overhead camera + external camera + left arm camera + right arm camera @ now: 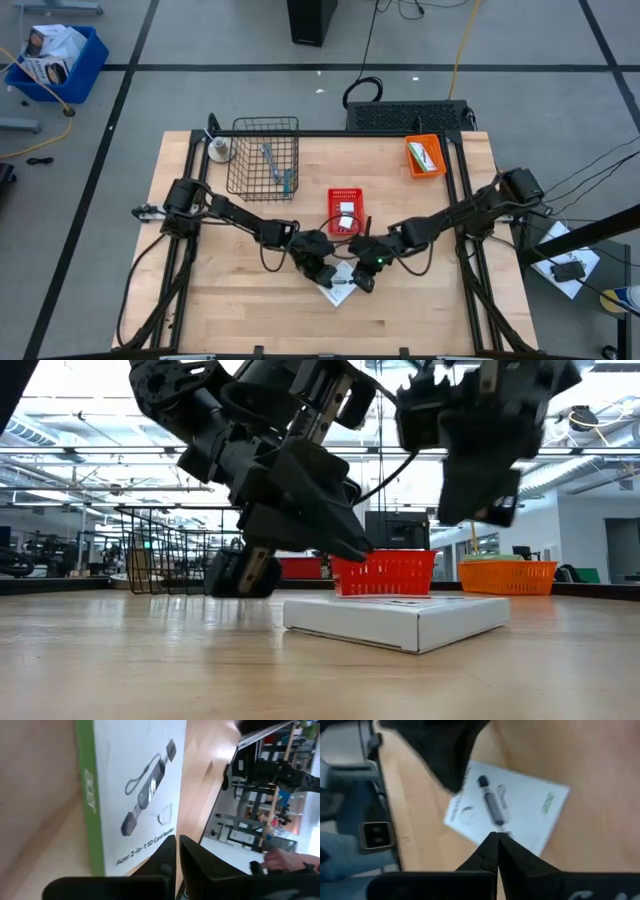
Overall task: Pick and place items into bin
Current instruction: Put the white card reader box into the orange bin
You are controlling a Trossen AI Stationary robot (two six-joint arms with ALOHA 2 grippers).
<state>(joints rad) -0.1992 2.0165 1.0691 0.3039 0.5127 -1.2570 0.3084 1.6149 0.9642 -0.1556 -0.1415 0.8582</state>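
Here the wooden table (230,300) carries a black wire basket (263,160) at its far left, an orange bin (424,157) at far right and a small red bin (345,211) mid-table. Flat on the near middle lies a white printed box (395,619) (green-edged, a card reader pictured on it). The left gripper (178,851) hovers just over it, fingers pressed shut, holding nothing. The right gripper (497,844) hangs above it, likewise closed and empty.

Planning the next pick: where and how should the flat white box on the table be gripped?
The white box lies flat on the table, so probably pinch across two opposite side edges from straight above; its low walls leave little grip from the side.
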